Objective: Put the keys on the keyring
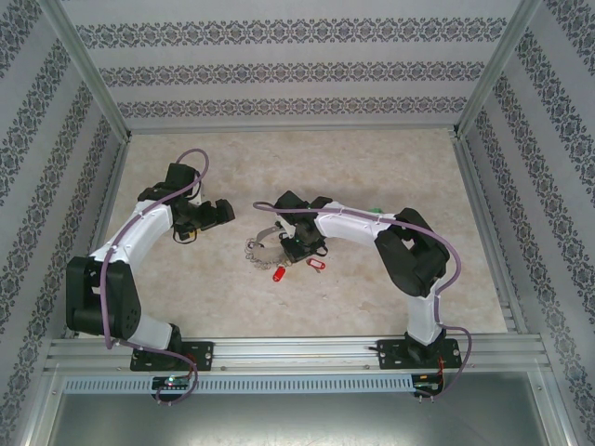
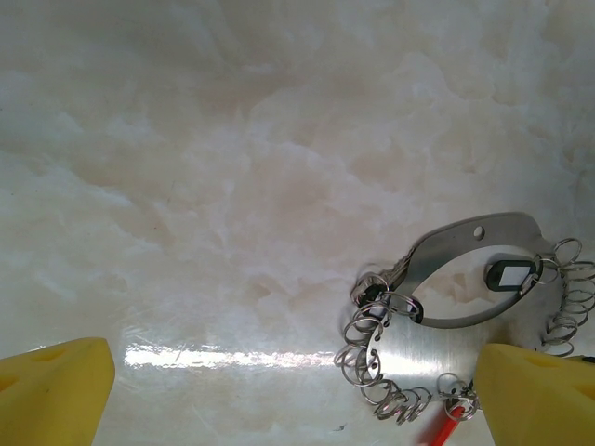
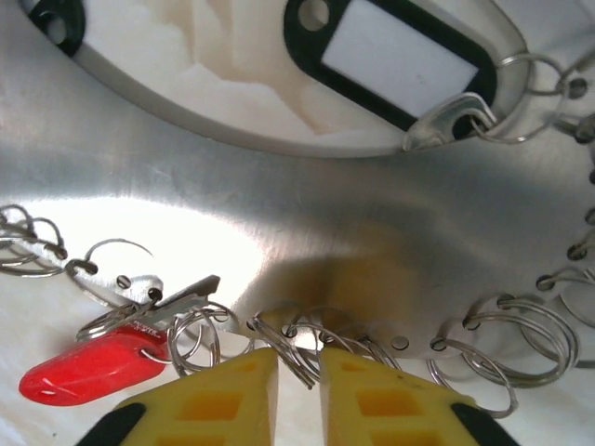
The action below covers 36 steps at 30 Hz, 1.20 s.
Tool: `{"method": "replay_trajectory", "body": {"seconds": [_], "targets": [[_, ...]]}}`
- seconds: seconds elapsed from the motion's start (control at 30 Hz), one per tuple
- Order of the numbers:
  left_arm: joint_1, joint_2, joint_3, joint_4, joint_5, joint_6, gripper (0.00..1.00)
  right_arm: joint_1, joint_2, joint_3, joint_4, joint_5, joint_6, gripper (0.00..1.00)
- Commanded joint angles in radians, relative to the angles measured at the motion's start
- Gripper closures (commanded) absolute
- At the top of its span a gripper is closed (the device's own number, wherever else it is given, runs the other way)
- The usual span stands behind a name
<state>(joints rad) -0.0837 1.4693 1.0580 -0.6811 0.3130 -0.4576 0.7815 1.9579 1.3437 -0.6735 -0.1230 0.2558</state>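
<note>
The keyring (image 1: 264, 245) lies flat mid-counter (image 1: 390, 177), just at 9 o'clock of the right hand (image 1: 298, 244). From the left wrist its oval runs from 8 to 2 o'clock, with links fringing the lower and right edges. A black tag (image 2: 509, 273) with a white label sits inside the loop at the 2 o'clock end.

One red key (image 1: 278, 273) lies at 5 o'clock of the keyring. From the right wrist its long axis runs 8 to 2 o'clock, narrow end up among the links; whether it is hooked on I cannot tell. The labelled key (image 1: 314, 268) lies loose at 5 o'clock of the right hand.

The right hand's yellow fingers (image 3: 216, 401) stand nearly together at the keyring's fringe, one link (image 3: 299, 351) in the slim gap; whether it is pinched I cannot tell.

The left hand (image 1: 221, 214) is spread wide at 9 o'clock of the keyring, holding nothing.
</note>
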Motion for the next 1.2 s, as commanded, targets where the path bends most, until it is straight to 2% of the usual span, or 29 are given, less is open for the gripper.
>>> {"method": "replay_trajectory", "body": {"seconds": [0.0, 0.37, 0.63, 0.83, 0.93, 1.1, 1.17], "targets": [[0.001, 0.008, 0.001, 0.014, 0.012, -0.003, 0.0, 0.01, 0.022, 0.025, -0.015, 0.038, 0.006, 0.83], [0.001, 0.011, -0.002, 0.012, 0.016, -0.004, 0.0, 0.017, 0.019, 0.011, 0.005, -0.008, -0.018, 0.78], [0.001, 0.015, 0.0, 0.009, 0.017, -0.001, 0.0, 0.016, 0.04, 0.018, 0.02, -0.012, -0.016, 0.79], [0.001, 0.008, 0.01, 0.002, 0.018, 0.005, 0.0, 0.018, 0.055, 0.009, 0.036, -0.01, -0.012, 0.86], [0.001, 0.001, 0.018, -0.003, 0.021, 0.009, 0.0, 0.016, 0.032, -0.014, 0.055, 0.01, -0.008, 1.0], [0.002, -0.033, 0.046, 0.018, 0.047, 0.021, 0.0, 0.008, -0.049, -0.056, 0.127, -0.049, -0.022, 1.0], [0.003, -0.037, 0.068, 0.056, 0.107, 0.03, 0.0, 0.006, -0.089, -0.063, 0.144, -0.053, -0.036, 1.0]]}}
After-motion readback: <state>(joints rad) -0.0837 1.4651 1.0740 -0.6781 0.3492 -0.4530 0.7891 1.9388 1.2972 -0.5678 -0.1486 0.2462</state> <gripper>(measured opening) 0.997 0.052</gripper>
